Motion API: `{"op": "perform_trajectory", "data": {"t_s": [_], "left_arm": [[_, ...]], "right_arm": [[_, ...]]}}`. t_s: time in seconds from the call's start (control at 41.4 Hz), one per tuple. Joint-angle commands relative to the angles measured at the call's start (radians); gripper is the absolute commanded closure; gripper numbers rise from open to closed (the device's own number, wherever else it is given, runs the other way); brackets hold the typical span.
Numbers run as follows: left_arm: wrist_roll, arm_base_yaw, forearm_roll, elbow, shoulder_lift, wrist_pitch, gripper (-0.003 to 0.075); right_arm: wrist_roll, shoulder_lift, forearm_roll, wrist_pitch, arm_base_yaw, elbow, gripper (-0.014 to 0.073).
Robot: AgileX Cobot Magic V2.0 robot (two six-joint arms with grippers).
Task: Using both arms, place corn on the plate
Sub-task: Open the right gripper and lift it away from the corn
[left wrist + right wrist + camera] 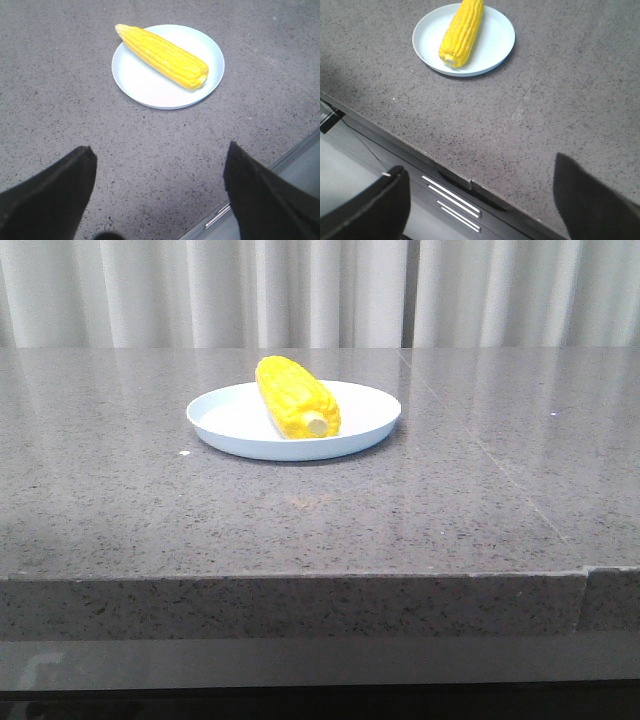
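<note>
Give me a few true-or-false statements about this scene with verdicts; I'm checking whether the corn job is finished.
1. The corn lies on the plate. True.
2. The left tool is shut on the corn. False: it is open, holds nothing and is apart from the plate.
3. The plate sits on a speckled grey table. True.
4. The corn's pale stub end points away from the robot. False: in the front view the stub faces the camera.
5. The right tool is open, holding nothing. True.

Each gripper (160, 200) (485, 205) shows two plain matte black, angular, wedge-shaped fingers.
</note>
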Motion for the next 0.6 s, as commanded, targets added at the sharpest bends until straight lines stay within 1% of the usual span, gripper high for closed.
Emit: {"op": "perform_trajectory", "data": {"t_s": [0.0, 0.073, 0.121, 0.145, 0.193, 0.29, 0.363, 0.459, 0.532, 0.58], "left_arm": [[-0.01, -0.007, -0.013, -0.024, -0.004, -0.071, 0.021], [-0.01, -0.007, -0.013, -0.024, -0.004, -0.071, 0.0214], [-0.01, -0.007, -0.013, -0.024, -0.004, -0.071, 0.0238], [-0.01, -0.007, -0.013, -0.024, -0.004, -0.07, 0.0259], [-0.01, -0.007, -0.013, -0.024, -0.004, -0.067, 0.03], [-0.01, -0.007, -0.013, -0.024, -0.004, -0.06, 0.043], [-0.01, -0.007, -0.013, -0.024, -0.004, -0.06, 0.0525], [-0.01, -0.007, -0.013, -0.024, -0.004, -0.062, 0.0636], [-0.01, -0.007, -0.013, -0.024, -0.004, -0.062, 0.0703], [-0.01, -0.007, -0.013, -0.024, -0.004, -0.062, 0.0733]], "right_arm": [[-0.01, -0.012, -0.023, -0.064, -0.002, -0.021, 0.0077], [-0.01, -0.014, -0.024, -0.067, -0.002, -0.021, 0.02], [-0.01, -0.014, -0.024, -0.068, -0.002, -0.021, 0.0286], [-0.01, -0.014, -0.024, -0.068, -0.002, -0.021, 0.0335], [-0.01, -0.014, -0.024, -0.068, -0.002, -0.021, 0.0404], [-0.01, -0.014, -0.024, -0.07, -0.002, -0.021, 0.0545], [-0.01, -0.014, -0.024, -0.07, -0.002, -0.021, 0.0611], [-0.01, -0.014, -0.024, -0.076, -0.002, -0.021, 0.0664], [-0.01, -0.014, -0.024, -0.085, -0.002, -0.021, 0.0661], [-0.01, -0.014, -0.024, -0.088, -0.002, -0.021, 0.0661]]}}
